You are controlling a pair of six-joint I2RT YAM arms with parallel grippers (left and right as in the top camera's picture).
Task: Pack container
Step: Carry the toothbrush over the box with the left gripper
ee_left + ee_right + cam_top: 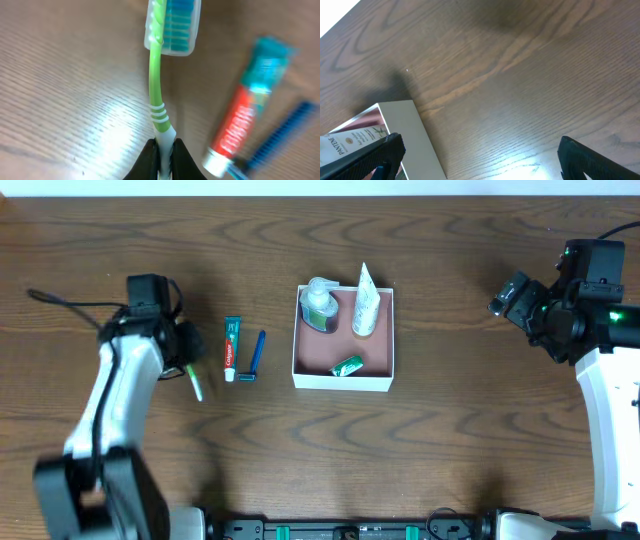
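The container (344, 383) is a square white-walled box with a pinkish-brown floor at the table's middle; its corner shows in the right wrist view (415, 135). It holds a clear bottle (318, 306), a white tube (365, 304) and a small green packet (347, 365). My left gripper (164, 155) is shut on the handle of a green toothbrush (158, 95), left of the container; the brush also shows in the overhead view (195, 383). A toothpaste tube (232, 347) and a blue razor (254, 357) lie between them. My right gripper (477, 152) is open and empty, right of the container.
The wood table (450, 430) stretches around the container. The toothpaste tube (247, 107) and blue razor (280, 132) lie close to the right of the held toothbrush. The right arm's body (600, 330) stands at the far right edge.
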